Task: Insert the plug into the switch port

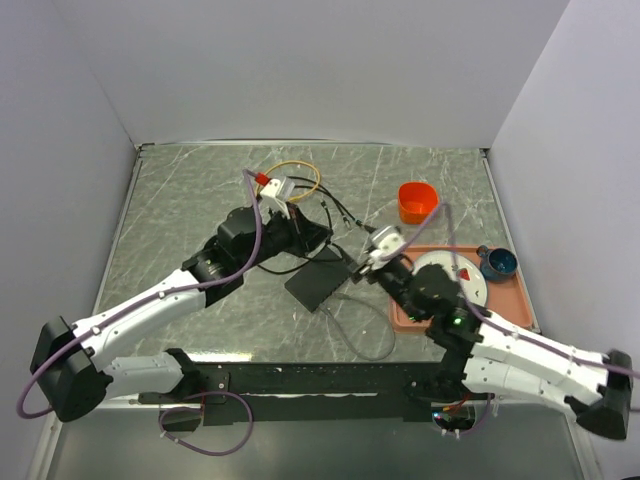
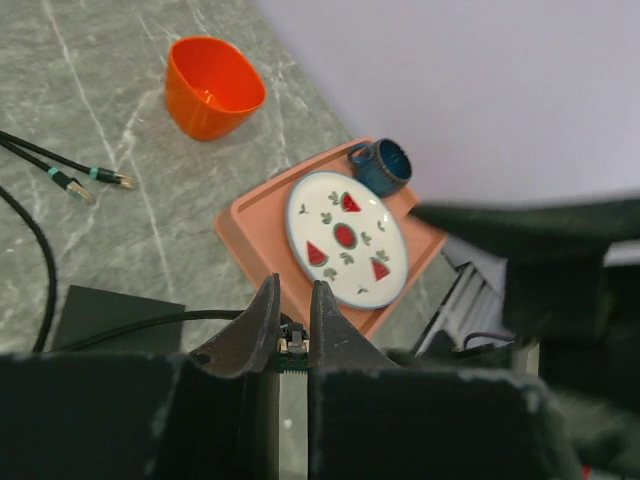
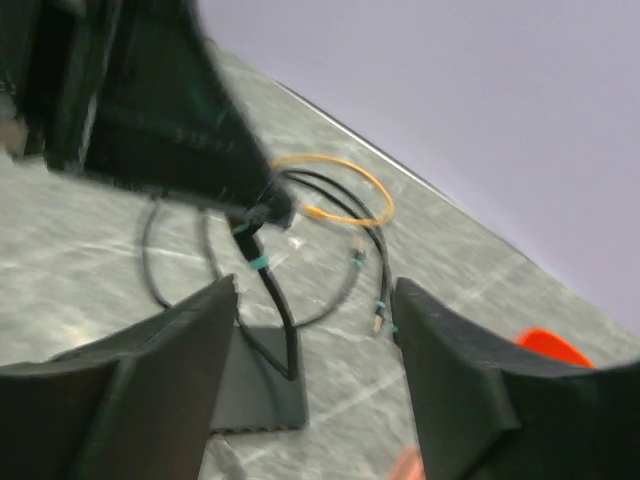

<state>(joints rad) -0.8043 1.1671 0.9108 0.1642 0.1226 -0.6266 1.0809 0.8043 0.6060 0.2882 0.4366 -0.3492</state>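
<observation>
My left claw [image 2: 294,296] holds the plug [image 2: 293,347] near the switch [image 1: 318,285].
It is pinched almost closed on it; my right claw [image 3: 312,292] is wide open, holding nothing.

The light is bright and soft. Shadows on the tabletop [image 1: 180,200] are pale. The top picture is sharp except for my smeared right arm. The right wrist picture is blurry all over, its fingers [image 3: 150,380] smeared. The left wrist picture is fuzzy up close.
</observation>
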